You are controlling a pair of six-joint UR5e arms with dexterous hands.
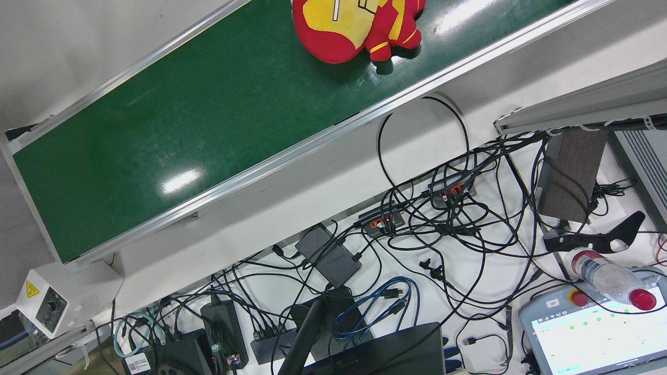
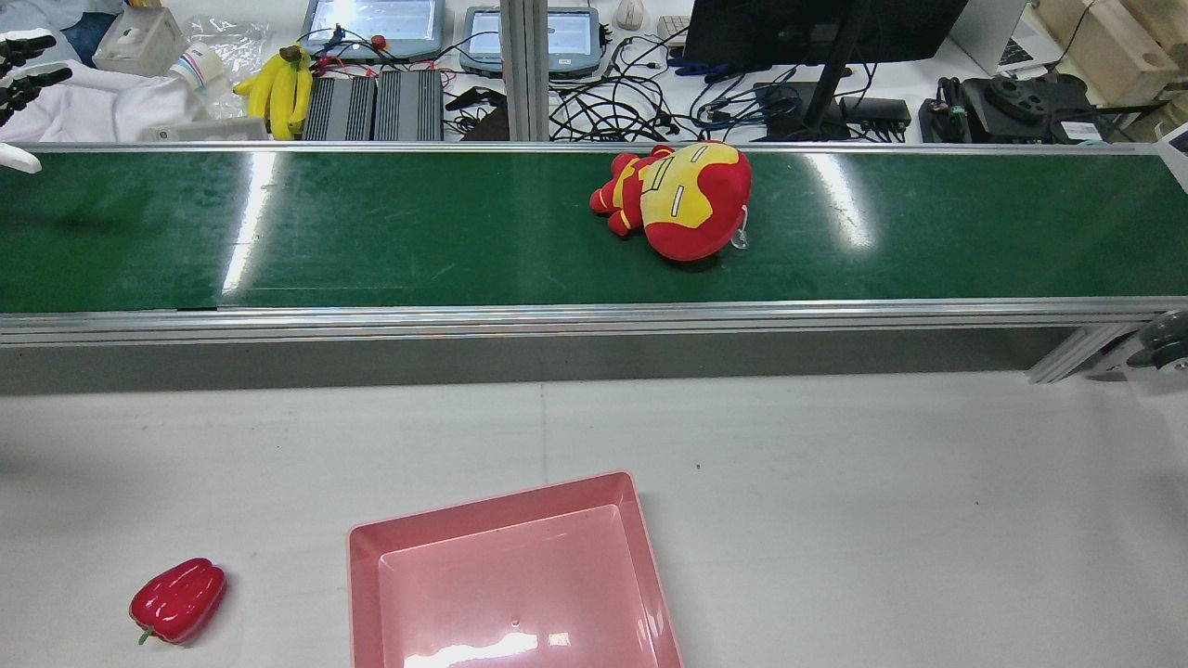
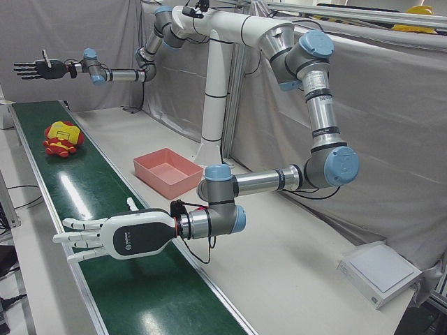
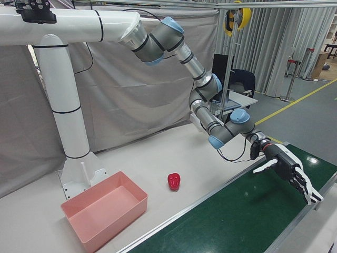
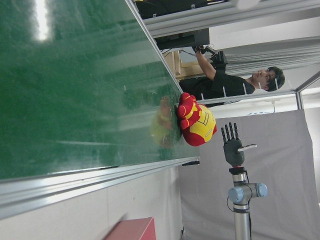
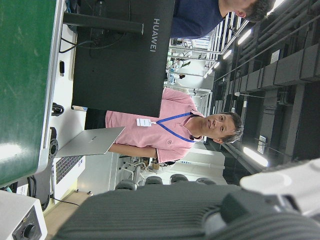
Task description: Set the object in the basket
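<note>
Nearest to the rear camera: pink square plastic basket (image 2: 492,506), standing on the pale grey desk (image 2: 835,510), open side up. Off to its left in that view, well apart, glossy red bell pepper (image 2: 178,598), also on the desk.

Task's thing, red and yellow plush doll (image 2: 682,199), lying on its back on the long green conveyor belt (image 2: 418,232), beyond the basket and a little toward the robot's right. Touched by neither hand.

Left hand (image 3: 112,237), white on the back, held flat above the belt at the robot's left end, far from the doll. Fingers (image 3: 73,225) stretched out and spread apart, holding nothing.

Right hand (image 3: 38,69), dark, raised in the air past the doll at the other end of the belt. Fingers (image 5: 229,132) straight and slightly apart, holding nothing.

Behind the belt, cluttered bench with black cables (image 1: 443,224), bunch of yellow bananas (image 2: 278,88) and black monitor (image 2: 817,28).
</note>
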